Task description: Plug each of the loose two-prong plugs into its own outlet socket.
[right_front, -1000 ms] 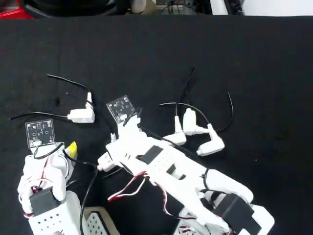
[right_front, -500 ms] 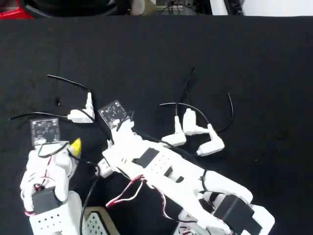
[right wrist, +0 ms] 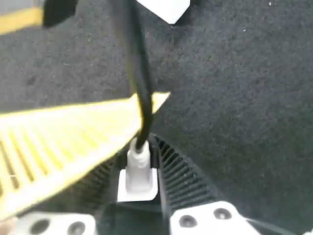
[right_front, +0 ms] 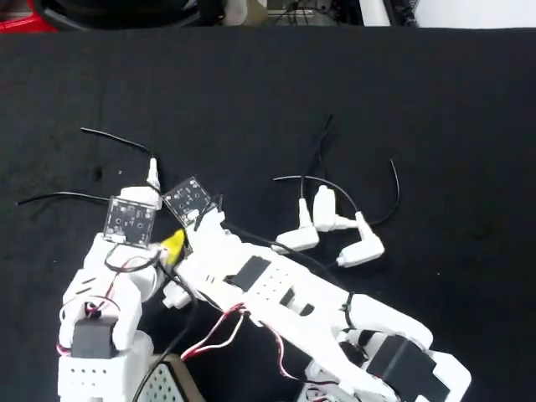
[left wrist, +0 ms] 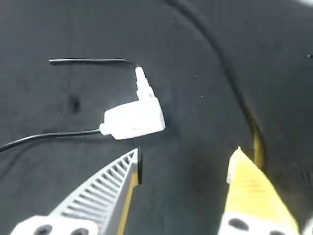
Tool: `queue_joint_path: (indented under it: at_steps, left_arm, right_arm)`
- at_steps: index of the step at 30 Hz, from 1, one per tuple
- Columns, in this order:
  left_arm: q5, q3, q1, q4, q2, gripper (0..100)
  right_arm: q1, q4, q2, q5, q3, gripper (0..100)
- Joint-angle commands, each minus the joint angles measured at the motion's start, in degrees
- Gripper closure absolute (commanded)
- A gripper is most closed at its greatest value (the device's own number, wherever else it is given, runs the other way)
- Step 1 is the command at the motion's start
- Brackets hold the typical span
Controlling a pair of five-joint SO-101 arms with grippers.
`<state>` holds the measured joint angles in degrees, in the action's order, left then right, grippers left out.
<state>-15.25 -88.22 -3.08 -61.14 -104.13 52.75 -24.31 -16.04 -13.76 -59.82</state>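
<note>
Left gripper (left wrist: 186, 152), fingers apart, near white plug (left wrist: 133, 120); right gripper (right wrist: 149, 134) clamped on corded plug (right wrist: 138, 178); table (right_front: 435, 100) edge well beyond

Wide table under a matte black cloth (right_front: 435, 100), with a narrow strip of room clutter behind its far edge.
The cloth covers the table from left to right, and close up it looks like coarse felt with small pale specks. The light is even and makes only soft shadows. Behind the far edge, at the far left corner, lies a flat red object (right_front: 12, 17). Just beside it a black rounded shape (right_front: 126, 15) curves along the edge. More to the right are thin dark cables (right_front: 310, 10), and at the far right is a plain white surface (right_front: 477, 10).
</note>
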Motion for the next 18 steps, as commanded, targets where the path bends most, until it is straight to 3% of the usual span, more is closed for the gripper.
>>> queue_joint_path:
  at_steps: [1, 8, 12, 18]
  left_arm:
    - [-1.6, 4.9, -1.0, -4.2, 0.0, 71]
    - [-1.7, 4.8, -12.4, -4.2, 0.0, 71]
    - [-1.8, 4.6, -21.5, -4.6, 0.0, 71]
    - [-1.8, 3.3, -27.0, -4.7, 0.0, 71]
  right_arm:
    - [3.2, -2.5, 2.3, 0.7, -0.5, 98.2]
    - [3.0, -2.6, 2.3, 0.6, 1.0, 98.6]
    - [-1.4, -3.2, 2.3, 0.4, 4.4, 98.6]
    - [-9.3, -18.5, 2.3, 0.4, 18.5, 98.6]
